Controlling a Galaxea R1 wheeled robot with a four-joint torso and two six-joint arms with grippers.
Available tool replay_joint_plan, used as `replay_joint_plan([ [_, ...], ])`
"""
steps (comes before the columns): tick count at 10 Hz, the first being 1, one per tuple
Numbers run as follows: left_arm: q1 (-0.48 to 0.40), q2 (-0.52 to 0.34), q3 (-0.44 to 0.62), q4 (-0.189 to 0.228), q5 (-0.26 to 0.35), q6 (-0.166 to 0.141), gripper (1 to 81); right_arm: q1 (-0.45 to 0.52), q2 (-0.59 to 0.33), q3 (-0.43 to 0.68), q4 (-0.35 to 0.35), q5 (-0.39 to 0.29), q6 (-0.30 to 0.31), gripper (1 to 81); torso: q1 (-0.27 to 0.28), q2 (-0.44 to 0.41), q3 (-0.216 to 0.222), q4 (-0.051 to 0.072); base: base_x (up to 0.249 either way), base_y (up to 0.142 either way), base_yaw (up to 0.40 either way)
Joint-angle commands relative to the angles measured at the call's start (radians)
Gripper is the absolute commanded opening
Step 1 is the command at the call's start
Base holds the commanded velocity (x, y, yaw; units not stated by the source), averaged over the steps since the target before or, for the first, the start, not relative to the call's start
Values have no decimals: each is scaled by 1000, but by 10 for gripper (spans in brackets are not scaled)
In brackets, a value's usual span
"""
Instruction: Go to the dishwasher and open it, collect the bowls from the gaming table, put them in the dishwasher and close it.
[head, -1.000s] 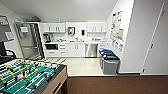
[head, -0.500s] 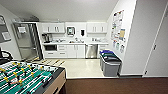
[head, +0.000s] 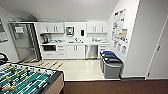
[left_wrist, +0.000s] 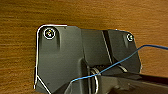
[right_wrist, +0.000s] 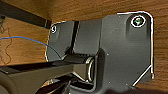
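Head view shows the dishwasher (head: 91, 51) well ahead of us, shut, across the pale floor (head: 80, 70). We judge the approach is underway; our grippers' state we cannot tell.
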Motion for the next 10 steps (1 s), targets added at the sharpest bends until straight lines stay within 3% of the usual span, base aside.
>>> replay_joint_plan([
  [1, -55, -11, -3, 10, 44, -5, 811, 54, -22, 9, -2, -51, 0, 811, 0, 0, 0, 0, 209, 0, 0],
  [10, -55, -15, -3, 4, 26, -3, 811, 51, -21, 9, -5, -50, 1, 811, 0, 0, 0, 0, 218, 0, 0],
])
